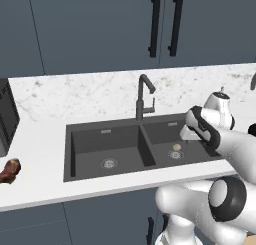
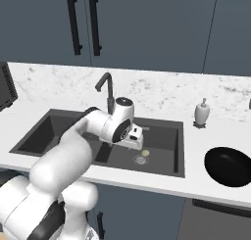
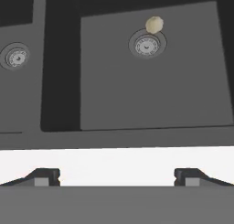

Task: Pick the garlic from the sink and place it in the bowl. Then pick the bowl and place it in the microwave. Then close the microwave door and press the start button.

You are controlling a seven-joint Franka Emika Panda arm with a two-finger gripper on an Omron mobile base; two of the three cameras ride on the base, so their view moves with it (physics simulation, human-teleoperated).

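The garlic point(image 3: 154, 24), a small cream bulb, lies on the floor of the sink's right basin, touching the far rim of its round drain point(image 3: 146, 45). It also shows as the pale garlic point(image 1: 176, 147) point(image 2: 145, 152) in both base views. My gripper point(image 3: 117, 176) hovers open and empty over the front of that basin, well above and short of the garlic. The dark grey sink point(image 1: 75, 134) has two basins. The glossy black bowl point(image 2: 228, 166) sits on the counter right of the sink. A dark corner of the microwave point(image 1: 6, 116) shows at far left.
A dark gooseneck faucet point(image 1: 144, 96) stands behind the sink's divider, close to my arm. A white soap dispenser point(image 2: 201, 111) stands at the back right. A brown meat piece point(image 1: 10, 170) lies on the counter left of the sink. Dark cabinets hang above.
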